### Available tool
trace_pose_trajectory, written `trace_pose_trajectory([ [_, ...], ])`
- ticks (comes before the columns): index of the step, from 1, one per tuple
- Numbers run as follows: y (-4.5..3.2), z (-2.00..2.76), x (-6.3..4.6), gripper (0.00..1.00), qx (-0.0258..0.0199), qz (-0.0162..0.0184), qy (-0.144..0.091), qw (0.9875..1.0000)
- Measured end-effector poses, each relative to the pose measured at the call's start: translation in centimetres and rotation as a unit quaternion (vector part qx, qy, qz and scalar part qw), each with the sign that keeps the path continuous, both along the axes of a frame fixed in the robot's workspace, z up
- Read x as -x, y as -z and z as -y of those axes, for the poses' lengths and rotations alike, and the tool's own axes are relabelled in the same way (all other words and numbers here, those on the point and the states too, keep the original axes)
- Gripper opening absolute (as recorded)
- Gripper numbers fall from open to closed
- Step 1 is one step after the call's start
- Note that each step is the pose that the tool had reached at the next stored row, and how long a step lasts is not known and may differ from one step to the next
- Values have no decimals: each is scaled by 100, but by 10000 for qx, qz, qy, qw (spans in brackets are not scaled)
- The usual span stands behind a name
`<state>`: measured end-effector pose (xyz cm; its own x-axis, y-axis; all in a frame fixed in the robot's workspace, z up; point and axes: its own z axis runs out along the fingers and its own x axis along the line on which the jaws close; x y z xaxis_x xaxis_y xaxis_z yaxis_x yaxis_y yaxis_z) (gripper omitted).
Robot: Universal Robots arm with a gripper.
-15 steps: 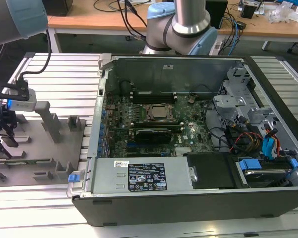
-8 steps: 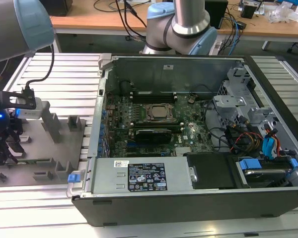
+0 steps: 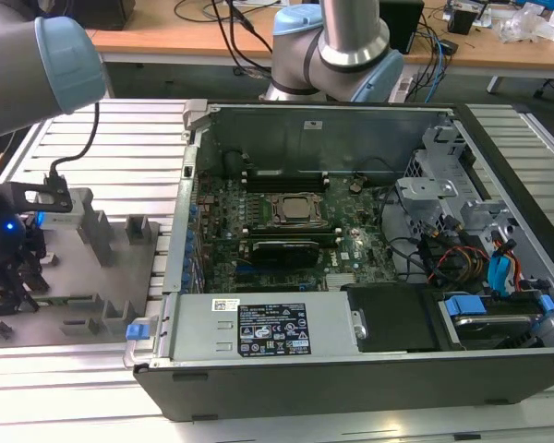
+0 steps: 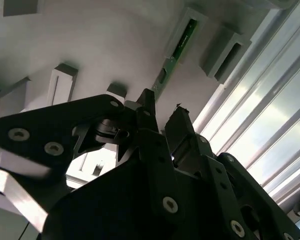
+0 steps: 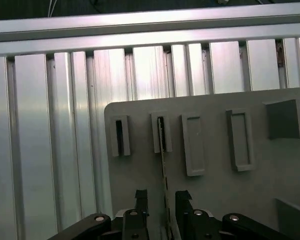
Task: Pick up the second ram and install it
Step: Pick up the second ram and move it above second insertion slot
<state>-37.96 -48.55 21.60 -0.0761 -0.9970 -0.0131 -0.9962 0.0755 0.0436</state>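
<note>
Showed, in both wrist views, a black metal gripper (image 5: 162, 199) (image 4: 163, 107) poised low over a flat, matte-grey tray (image 5: 140, 165). Had the jaws released: one blocky, bolt-studded finger (image 5: 141, 199) on each side of the ram (image 5: 163, 165) (image 4: 179, 45), a narrow gap left on both sides, nothing clamped. Found the ram standing on its long edge, reduced in the first wrist view to a thin pale line, its far end seated in a slotted rectangular holder (image 5: 161, 132), its near end reaching between the fingers. Revealed, in the second wrist view, the ram's glossy green face with small dark parts, slanting out of the same holder. Ranged further raised grey holders in a row alongside, some slotted, some with shallow recessed tops. Beneath the tray, a bench (image 5: 50, 125) of bright, ribbed aluminium slats.

Placed, in the exterior view, the arm (image 3: 37, 65), a smooth grey tube with pale blue joint caps, at the exterior view's left above the tray. Just beside the tray, to the exterior view's right, an open dark metal case (image 3: 351, 378) lying on its side. Inside it, a green motherboard (image 3: 258, 245) dense with small parts, a square silver socket (image 3: 294, 210) near its middle, and loose red, blue and black cables (image 3: 462, 258) at one end.
</note>
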Motion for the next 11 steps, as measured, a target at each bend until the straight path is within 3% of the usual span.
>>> trace_pose_trajectory([
  [2, 30, -33, 13, 36, 0, 0, 0, 10000],
  [5, 119, -37, 60, 36, 0, 1, -1, 10000],
  [10, 126, -38, 60, 36, 0, 1, -1, 10000],
  [11, 127, -38, 60, 28, 0, 1, -1, 10000],
])
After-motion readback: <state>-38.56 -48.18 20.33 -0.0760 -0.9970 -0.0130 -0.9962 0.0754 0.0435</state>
